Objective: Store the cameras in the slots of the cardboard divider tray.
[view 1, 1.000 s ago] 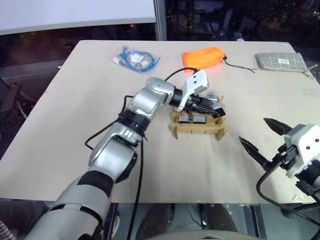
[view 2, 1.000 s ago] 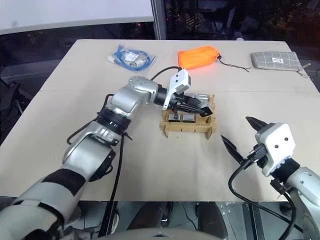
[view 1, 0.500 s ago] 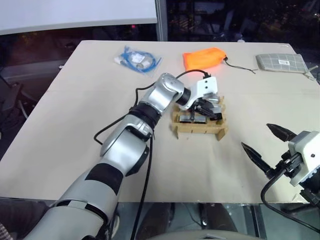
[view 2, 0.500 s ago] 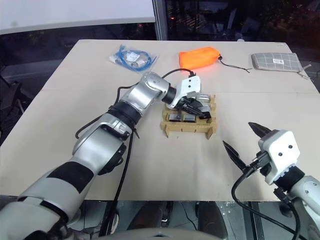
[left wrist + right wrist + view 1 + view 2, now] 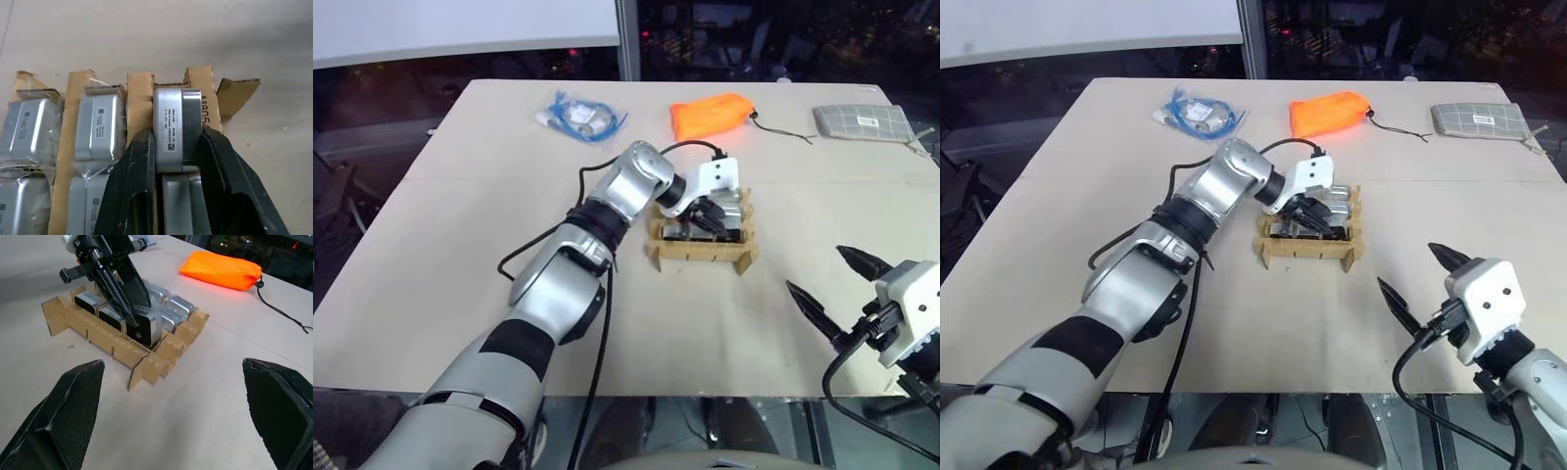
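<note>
The cardboard divider tray (image 5: 700, 254) sits mid-table, with several silver-grey cameras (image 5: 98, 127) standing in its slots, some in clear wrap. My left gripper (image 5: 176, 138) reaches down over the tray's right side. It is shut on one camera (image 5: 177, 122), a black finger (image 5: 139, 166) on each flat side. That camera (image 5: 143, 330) stands in the right-hand column of slots, between cardboard strips, and how deep it sits I cannot tell. My right gripper (image 5: 815, 268) hovers open and empty near the table's front right, apart from the tray.
An orange fabric pouch (image 5: 712, 113) lies just behind the tray. A grey grid-patterned pouch (image 5: 865, 121) is at the back right corner and a bag of blue cable (image 5: 579, 116) at the back left. Bare tabletop (image 5: 460, 255) spreads left and in front of the tray.
My left gripper has swung over the tray and turned downward, bringing the held camera from above the tray's right edge down among the slots. The right gripper has stayed nearly still.
</note>
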Available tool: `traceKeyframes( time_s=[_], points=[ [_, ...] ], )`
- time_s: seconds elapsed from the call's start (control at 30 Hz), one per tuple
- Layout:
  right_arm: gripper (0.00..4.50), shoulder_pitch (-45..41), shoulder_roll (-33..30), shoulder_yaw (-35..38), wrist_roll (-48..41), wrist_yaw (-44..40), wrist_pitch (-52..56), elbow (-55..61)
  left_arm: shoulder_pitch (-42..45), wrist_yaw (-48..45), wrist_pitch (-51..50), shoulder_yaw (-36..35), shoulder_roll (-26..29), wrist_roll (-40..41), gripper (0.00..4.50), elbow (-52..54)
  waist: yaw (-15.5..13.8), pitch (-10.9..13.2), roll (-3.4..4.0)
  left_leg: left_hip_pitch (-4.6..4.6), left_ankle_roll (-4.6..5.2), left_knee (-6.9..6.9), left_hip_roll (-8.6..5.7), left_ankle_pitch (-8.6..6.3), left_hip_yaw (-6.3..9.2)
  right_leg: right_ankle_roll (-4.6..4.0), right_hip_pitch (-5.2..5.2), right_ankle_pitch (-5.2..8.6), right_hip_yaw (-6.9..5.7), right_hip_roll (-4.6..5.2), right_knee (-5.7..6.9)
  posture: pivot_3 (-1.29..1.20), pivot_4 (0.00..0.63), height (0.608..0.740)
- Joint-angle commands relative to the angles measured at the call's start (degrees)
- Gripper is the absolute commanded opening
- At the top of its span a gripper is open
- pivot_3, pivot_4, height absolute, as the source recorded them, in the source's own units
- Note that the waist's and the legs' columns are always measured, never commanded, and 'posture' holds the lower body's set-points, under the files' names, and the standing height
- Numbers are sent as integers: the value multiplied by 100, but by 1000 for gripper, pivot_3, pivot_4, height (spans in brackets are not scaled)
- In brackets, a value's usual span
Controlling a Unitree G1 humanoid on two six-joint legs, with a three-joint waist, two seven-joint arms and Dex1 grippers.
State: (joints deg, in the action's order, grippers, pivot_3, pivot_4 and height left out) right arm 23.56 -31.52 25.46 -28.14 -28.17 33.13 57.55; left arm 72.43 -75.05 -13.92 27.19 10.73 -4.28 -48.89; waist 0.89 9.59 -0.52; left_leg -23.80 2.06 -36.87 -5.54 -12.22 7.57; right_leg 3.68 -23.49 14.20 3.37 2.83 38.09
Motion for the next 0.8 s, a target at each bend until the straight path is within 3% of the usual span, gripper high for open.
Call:
traceKeyframes(
  time_s=[0.03,0.17,0.33,0.5,0.57,0.7,0.8],
  points=[
    [4500,-6,-42,8,19,52,-146,234,65,87,24,-91,8,-121,1721,47,0,0,0,1,0,-1,0,0,0,0,0,0,0,0,2,0,150,740],
    [4500,6,-50,-10,-1,33,-150,235,80,231,-275,-603,-33,277,3238,416,-15,0,0,-1,0,-3,0,0,2,0,0,0,-2,0,3,0,150,740],
    [4500,-114,-96,-192,-28,-22,-139,118,-183,319,-1592,-1741,301,1343,3238,2036,18,1,0,-5,0,-10,3,0,1,0,-1,0,0,15,4,0,150,740],
    [4500,-652,-192,-361,-291,-215,-100,-457,-1524,1643,-1919,-3183,553,2104,3238,4230,67,-13,16,11,-4,-8,15,1,-4,-2,2,-1,10,12,6,0,150,740],
    [4500,-943,-230,-370,-242,-169,-124,-742,-2012,1681,-2676,-3419,896,2478,3238,4801,73,-11,13,14,-16,-9,17,8,-13,-3,2,-2,21,13,12,0,150,740],
    [4500,-1506,-458,-503,-96,-347,-239,-1436,-3469,2343,-2709,-4118,1229,2710,4452,6041,13,-10,12,11,-16,-19,15,8,-15,-4,0,-2,22,14,19,0,150,740],
    [4500,-1788,-679,-545,-41,-606,-345,-1942,-4687,2608,-2710,-4537,1435,2866,4452,6835,-23,-11,11,11,-18,-19,14,8,-18,-5,-1,-3,26,17,16,0,150,740]
  ],
)
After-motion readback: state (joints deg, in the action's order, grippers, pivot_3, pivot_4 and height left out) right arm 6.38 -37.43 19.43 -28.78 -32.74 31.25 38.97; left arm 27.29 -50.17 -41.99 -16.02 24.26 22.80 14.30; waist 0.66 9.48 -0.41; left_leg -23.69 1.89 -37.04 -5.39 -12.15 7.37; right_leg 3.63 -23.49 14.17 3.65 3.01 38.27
